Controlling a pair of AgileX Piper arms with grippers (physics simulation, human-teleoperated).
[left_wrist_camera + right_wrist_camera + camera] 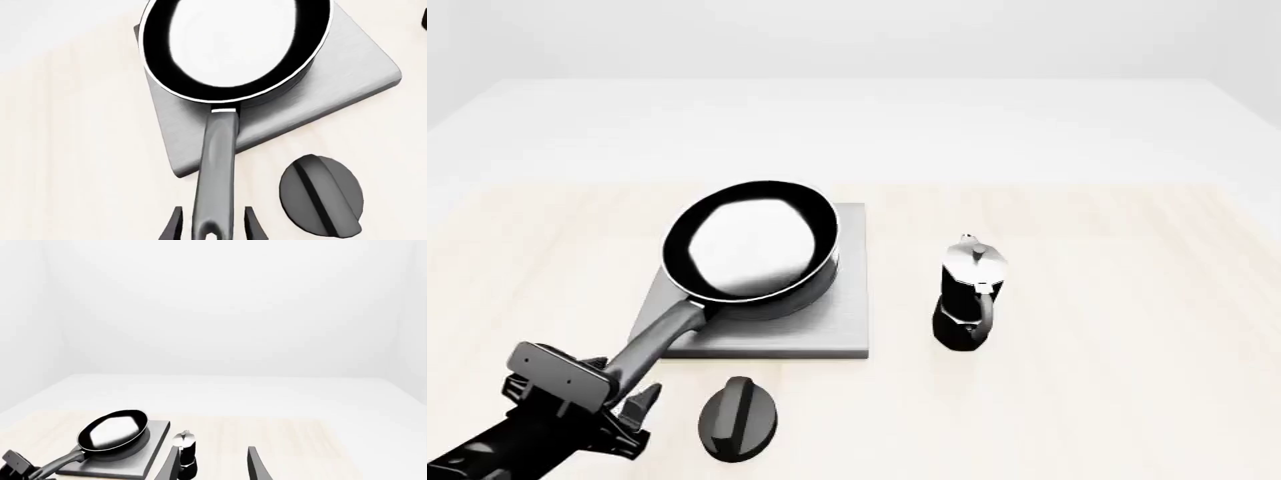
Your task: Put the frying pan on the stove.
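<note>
Front and right wrist views: moka pot (969,293).

The pan (233,47) hides the stove's (827,320) rings in every view; only the slab's bare grey margins show. In the left wrist view the picture's edge cuts off the pan's far rim, and the handle's (215,180) loop end runs out of frame between the left gripper's (212,227) fingers, so contact there cannot be judged. The front view cuts off the left arm at the near-left corner. In the right wrist view only the right gripper's (213,464) fingertips show, one partly covering the moka pot (183,440).
</note>
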